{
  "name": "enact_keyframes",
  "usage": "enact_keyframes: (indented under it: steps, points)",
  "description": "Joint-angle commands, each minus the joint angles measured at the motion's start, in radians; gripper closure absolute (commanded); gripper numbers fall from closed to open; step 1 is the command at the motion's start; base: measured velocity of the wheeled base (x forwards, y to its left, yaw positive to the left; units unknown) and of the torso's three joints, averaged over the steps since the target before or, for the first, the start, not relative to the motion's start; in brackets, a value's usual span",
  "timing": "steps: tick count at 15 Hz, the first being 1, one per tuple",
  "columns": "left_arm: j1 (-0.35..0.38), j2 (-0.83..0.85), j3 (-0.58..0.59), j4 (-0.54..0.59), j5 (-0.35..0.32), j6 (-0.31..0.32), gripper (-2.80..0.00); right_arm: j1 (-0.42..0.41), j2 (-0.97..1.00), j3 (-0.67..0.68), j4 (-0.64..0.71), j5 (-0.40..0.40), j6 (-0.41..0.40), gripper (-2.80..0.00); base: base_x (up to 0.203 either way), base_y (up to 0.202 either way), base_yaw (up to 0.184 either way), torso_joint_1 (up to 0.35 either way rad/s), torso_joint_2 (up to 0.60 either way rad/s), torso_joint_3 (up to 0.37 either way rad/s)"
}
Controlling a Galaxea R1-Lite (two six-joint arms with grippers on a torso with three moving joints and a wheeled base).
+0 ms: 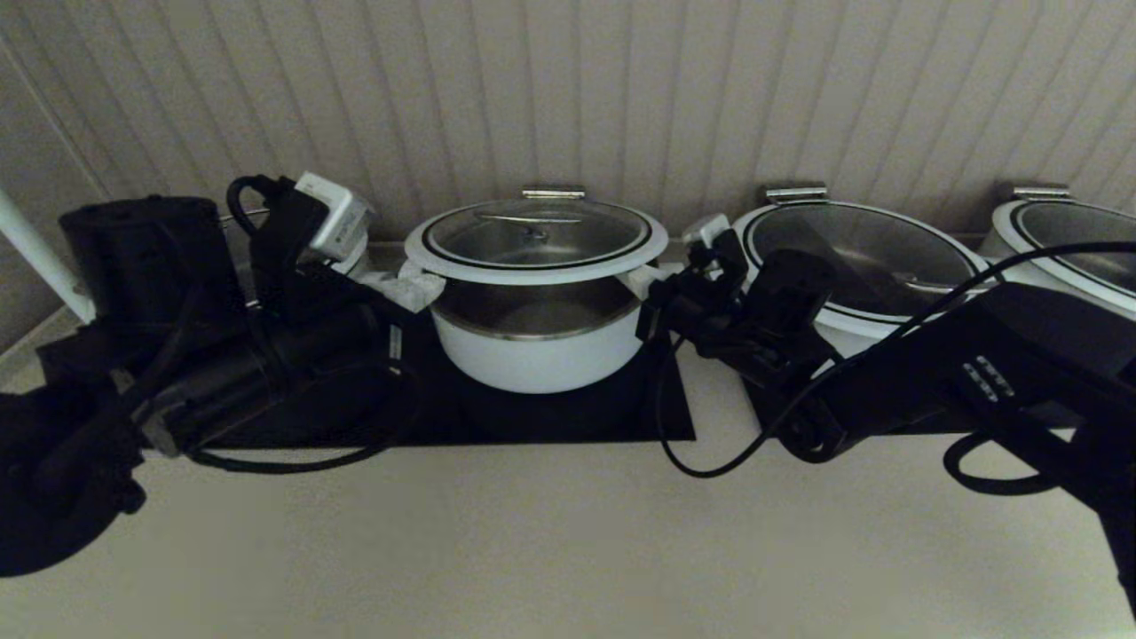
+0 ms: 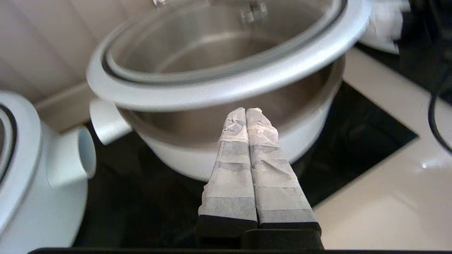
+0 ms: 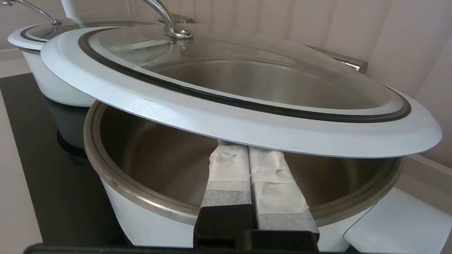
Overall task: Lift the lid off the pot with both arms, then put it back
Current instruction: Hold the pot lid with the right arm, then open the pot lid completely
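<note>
**Lid held clear of the pot on one closed gripper**

While the lid (image 1: 536, 238) hangs above the pot (image 1: 535, 351), I carry it from below on the right side instead of pinching it. My left gripper (image 2: 246, 112) has its taped fingers pressed together with nothing between them, tips free of the white rim; my right gripper (image 3: 246, 150) is closed too, fingers pressed flat against each other and tucked beneath the rim's underside, where the rim appears to rest on them. I judge this is why the right fingers are closed: together they make a narrow wedge that slips under the overhanging rim and props it like a shelf.

In the head view the lid sits directly over the pot with a clear gap showing the steel interior, and it looks roughly level, perhaps a little raised toward the front. The pot stands on the black mat (image 1: 674, 426), against the panelled wall, with a wider pot (image 1: 865, 266) just beside it on my right and another wide pot (image 2: 21, 169) close on my left. The lift looks done; lowering the lid squarely back onto the steel rim is what remains, and my right gripper needs to descend evenly or the lid could slide off my fingers.
</note>
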Motion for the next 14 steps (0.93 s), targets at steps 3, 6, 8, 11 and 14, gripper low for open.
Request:
enact_keyframes:
  steps: [3, 6, 8, 11, 14]
  points:
    - [-0.005, -0.015, 0.075, -0.011, -0.003, -0.007, 0.0, -0.002, 0.006, -0.007, -0.007, 0.001, 0.001, 0.0, 0.0, 0.0, 0.0, 0.0, 0.0, 0.0]
    - [-0.053, 0.011, 0.097, -0.013, -0.003, -0.026, 0.0, -0.003, 0.007, -0.007, -0.007, 0.001, 0.001, 0.0, 0.0, 0.0, 0.0, 0.0, 0.0, 0.0]
    - [-0.087, 0.044, 0.095, -0.014, -0.001, -0.029, 0.0, -0.003, 0.007, -0.006, -0.008, 0.001, 0.001, 0.0, 0.0, 0.0, 0.0, 0.0, 0.0, 0.0]
    - [-0.119, 0.094, 0.094, -0.016, 0.001, -0.032, 0.0, -0.003, 0.007, -0.007, -0.008, 0.003, 0.001, 0.0, 0.0, 0.0, 0.0, 0.0, 0.0, 0.0]
    - [-0.119, 0.145, 0.06, -0.027, 0.006, -0.038, 0.0, -0.003, 0.007, -0.007, -0.01, 0.003, 0.001, 0.0, 0.0, 0.0, 0.0, 0.0, 0.0, 0.0]
